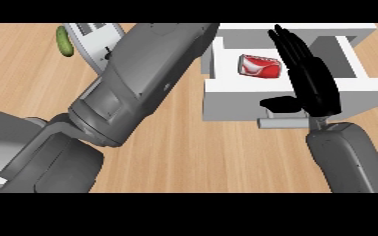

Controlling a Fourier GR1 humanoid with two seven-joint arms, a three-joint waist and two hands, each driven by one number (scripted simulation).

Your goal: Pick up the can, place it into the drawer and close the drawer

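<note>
We find the red can (260, 66) lying on its side inside the open white drawer (347, 60), toward the drawer's left part, apart from any hand. Over the drawer's right half we note the right hand (314, 82), black, its fingers (289, 45) straight and stretched up the view, the thumb (279, 103) sticking out to the left over the drawer's front panel; it holds nothing. Just below the thumb sits the drawer's grey handle (277, 123), a short bar against the front. The right forearm (347, 155) comes in from the lower right. The left forearm (140, 85), large and grey, crosses the view's left half diagonally, its far end near the drawer's upper left corner; the left hand is hidden from us, so we cannot tell how its fingers stand. Beyond it, upper left, a grey-white appliance (92, 37) stands on the wooden counter (221, 155), with a green cucumber (65, 41) just beside it.
</note>
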